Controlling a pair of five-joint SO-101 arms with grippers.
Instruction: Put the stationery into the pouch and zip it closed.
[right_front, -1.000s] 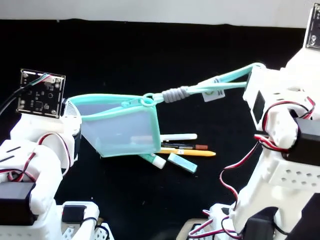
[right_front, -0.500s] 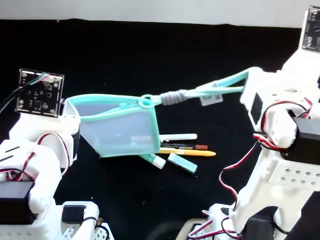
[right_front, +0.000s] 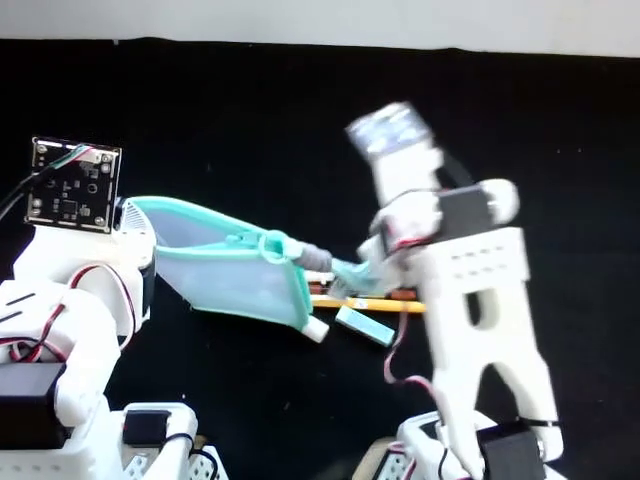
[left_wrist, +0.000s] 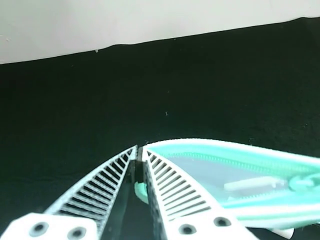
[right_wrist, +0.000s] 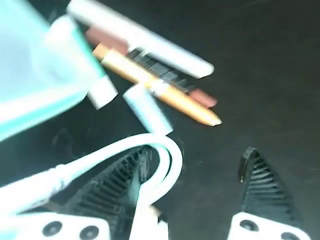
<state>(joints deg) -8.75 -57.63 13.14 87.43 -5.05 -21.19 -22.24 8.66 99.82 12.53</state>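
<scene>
above the table (right_front: 300, 120) the left hand (left_wrist: 139, 150) pinches the teal see-through pouch (right_front: 235, 280); right hand (right_wrist: 196, 152) gapes open.

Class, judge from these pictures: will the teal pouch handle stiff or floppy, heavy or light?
Probably floppy: the pouch, pinched at one end by the left gripper, droops toward the table. Likely light: that single pinch keeps it raised. Its thin translucent walls may buckle if pushed.

One pouch (right_front: 235, 275), five stationery pieces (right_front: 365, 326), two arms (right_front: 480, 290).
</scene>
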